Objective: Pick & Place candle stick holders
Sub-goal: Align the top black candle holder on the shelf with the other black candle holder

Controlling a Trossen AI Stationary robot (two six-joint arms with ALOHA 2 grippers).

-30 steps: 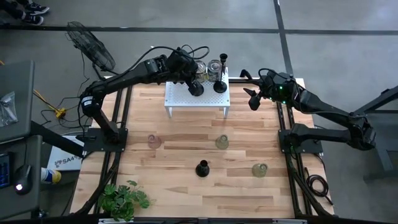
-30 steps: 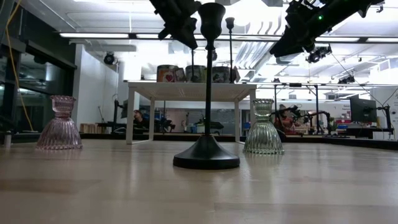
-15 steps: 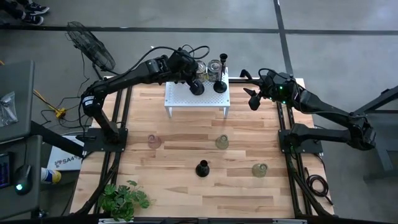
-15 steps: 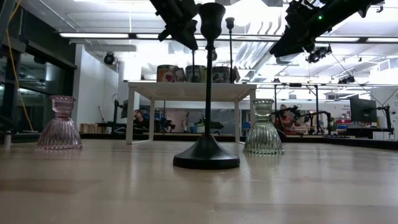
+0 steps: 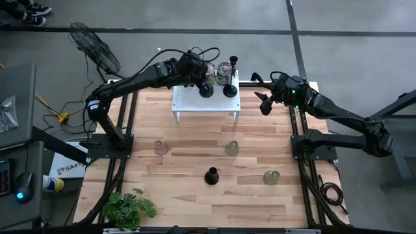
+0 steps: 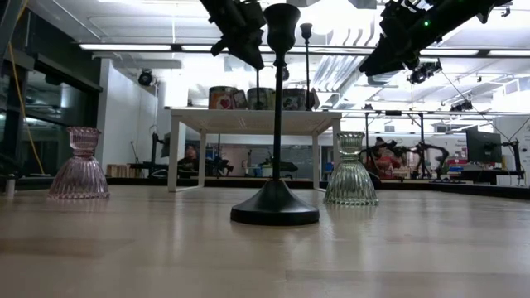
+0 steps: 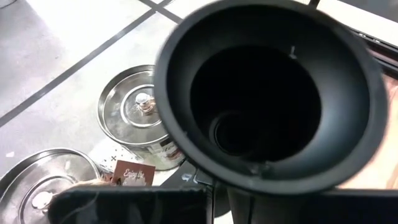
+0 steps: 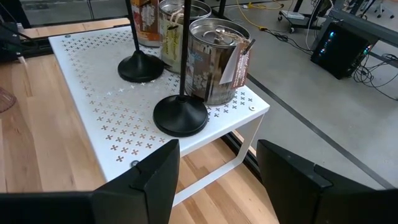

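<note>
Held stick: slim black candle stick [image 5: 205, 90], its round base over the white stand [image 5: 195, 103], its cup wide and dark right before my left wrist camera [image 7: 267, 93].
Left claw: my left claw [image 5: 197, 75] is above the stand's back edge, fingers closed on that stick's stem; whether the base touches the stand I cannot tell.
Second stick: another black stick [image 5: 231, 88] stands upright on the stand, just beside mine [image 8: 181, 115].
Tins: metal tins [image 8: 214, 59] sit at the stand's back edge, behind the two sticks.
Pink cup: a pink glass holder [image 5: 160, 148] is on the table, left of centre, well apart from the stand [image 6: 78, 164].
Green cups: one greenish glass holder [image 5: 232, 149] is near the table's middle; another [image 5: 272, 177] is nearer the right front.
Front stick: a black stemmed holder [image 5: 211, 175] stands upright on the wood between pink and green [image 6: 275, 207].
Right claw: my right claw [image 5: 263, 103] hangs off the stand's right end, fingers apart, holding nothing.
Plant: leafy plant [image 5: 129, 208] at the front left corner.
</note>
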